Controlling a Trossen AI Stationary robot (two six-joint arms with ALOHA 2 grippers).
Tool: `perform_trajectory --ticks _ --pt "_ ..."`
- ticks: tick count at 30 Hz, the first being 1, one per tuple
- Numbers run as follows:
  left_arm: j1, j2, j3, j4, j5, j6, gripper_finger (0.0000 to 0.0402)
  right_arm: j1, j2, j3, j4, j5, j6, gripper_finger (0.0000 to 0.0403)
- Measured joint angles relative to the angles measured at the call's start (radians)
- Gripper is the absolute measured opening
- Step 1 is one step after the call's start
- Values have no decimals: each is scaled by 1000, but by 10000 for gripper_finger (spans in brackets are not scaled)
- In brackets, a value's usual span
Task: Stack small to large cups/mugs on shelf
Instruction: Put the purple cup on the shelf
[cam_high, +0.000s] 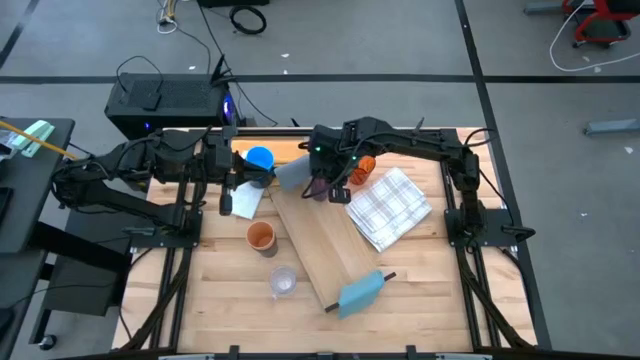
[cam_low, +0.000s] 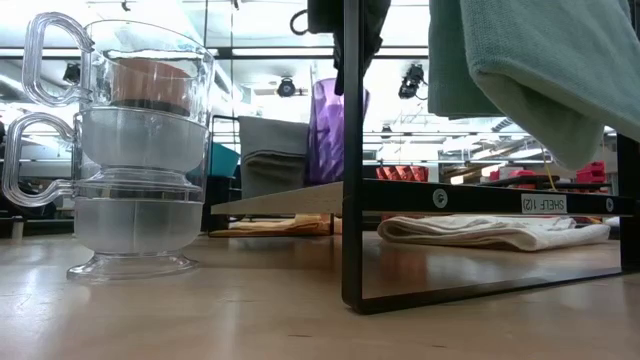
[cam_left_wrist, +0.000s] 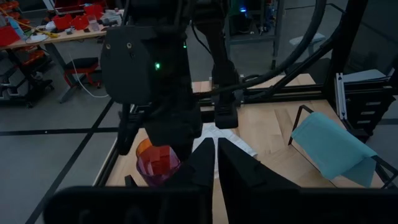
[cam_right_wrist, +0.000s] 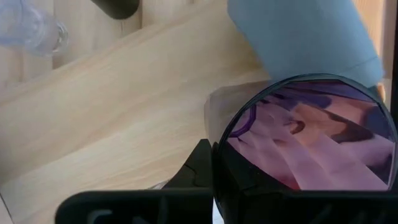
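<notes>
While the right gripper (cam_high: 322, 186) clamps the purple tumbler's (cam_right_wrist: 311, 140) rim over the shelf (cam_high: 320, 235) end, the left gripper (cam_left_wrist: 216, 163) is closed empty.

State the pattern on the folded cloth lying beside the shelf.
White with a thin dark check, on the cloth; clearest in the high view.
</notes>
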Motion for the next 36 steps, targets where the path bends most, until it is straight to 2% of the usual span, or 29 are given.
perform_trajectory --ticks 9,13,28,36 --pt "0 0 0 0 0 1 20 65 -2 16 76 -80 20 4" --pt "0 0 0 0 0 1 27 95 -1 16 134 -82 11 4" --pt "0 0 0 0 0 1 16 90 -1 16 216 -95 13 4" --pt "0 0 0 0 0 2 28 86 -1 16 246 -97 13 5"
